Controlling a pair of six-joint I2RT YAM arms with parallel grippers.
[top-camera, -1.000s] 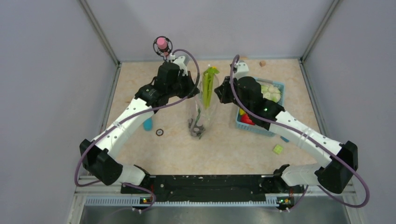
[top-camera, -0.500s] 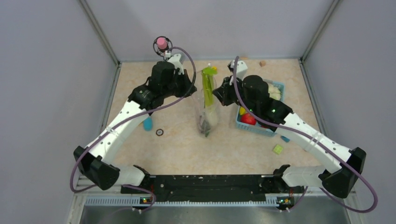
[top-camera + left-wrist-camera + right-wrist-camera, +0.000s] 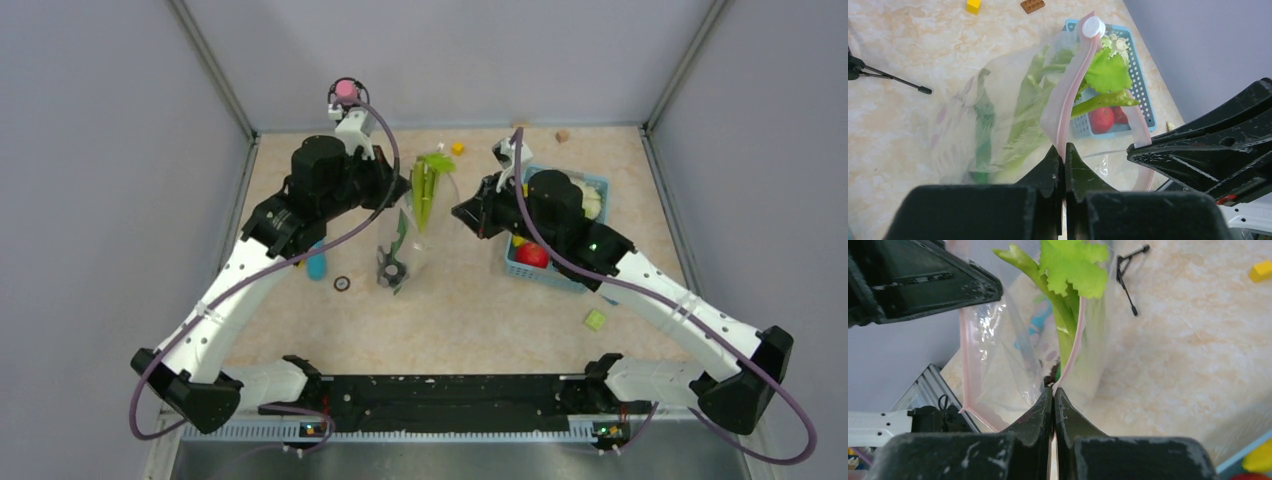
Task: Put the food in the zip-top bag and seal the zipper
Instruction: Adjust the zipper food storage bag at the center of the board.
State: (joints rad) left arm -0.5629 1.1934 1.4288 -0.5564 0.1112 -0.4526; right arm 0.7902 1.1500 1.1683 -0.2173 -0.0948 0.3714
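The bag (image 3: 408,240) hangs above the table (image 3: 470,320) near its middle, just left of the basket (image 3: 548,276) and held up between both arms. The left gripper (image 3: 1064,151) is pressed together on the zipper (image 3: 1068,95) at one end, the right gripper (image 3: 1053,390) pinches the same pink strip at the other end, and the mouth gapes between the two grips. Leafy stalks (image 3: 1068,265) stand in the bag with their tops poking out, a dark item (image 3: 390,272) sits at its lower end, and a red fruit (image 3: 531,254) and a cauliflower (image 3: 588,200) lie in the basket.
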